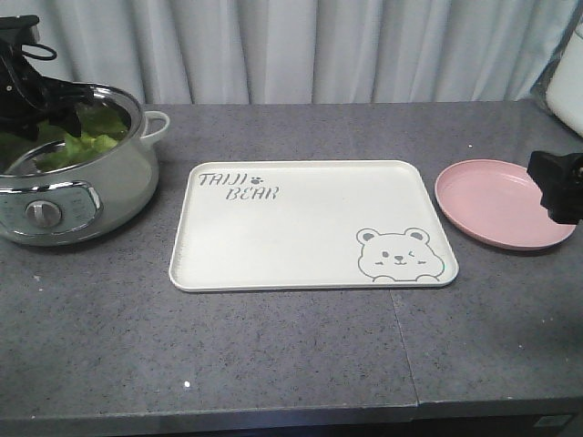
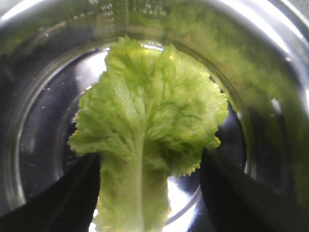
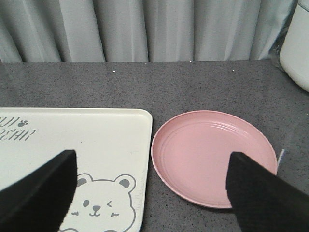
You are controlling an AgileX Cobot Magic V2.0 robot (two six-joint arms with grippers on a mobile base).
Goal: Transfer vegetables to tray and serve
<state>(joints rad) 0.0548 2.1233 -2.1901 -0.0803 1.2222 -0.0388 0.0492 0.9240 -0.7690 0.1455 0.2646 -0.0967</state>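
At 10 o'clock from the tray [image 1: 301, 196], the left arm [image 1: 18, 64] reaches down into the pot [image 1: 109, 187]. Wrist view: the left gripper [image 2: 149, 157] is low inside it, jaws spread, with one leaf's stalk running between the fingers [image 2: 63, 193]. The stalk lies nearer the finger at 7 o'clock, with a gap on both sides, so it's not pinched. All the lettuce [image 1: 77, 141] is in the pot; that leaf's blade fans toward 12 over the shiny pot floor. The tray lies flat on the table [image 1: 273, 364], bear print at its 5 o'clock corner. The pink plate [image 1: 487, 205] is at the tray's 3 o'clock, just beside it, apart. The right gripper [image 1: 557, 187] hangs above the plate's 3 o'clock edge, facing back toward the tray. Its fingers [image 3: 41, 188] are wide apart and grip nothing; its wrist view looks between them at the tray corner and plate.
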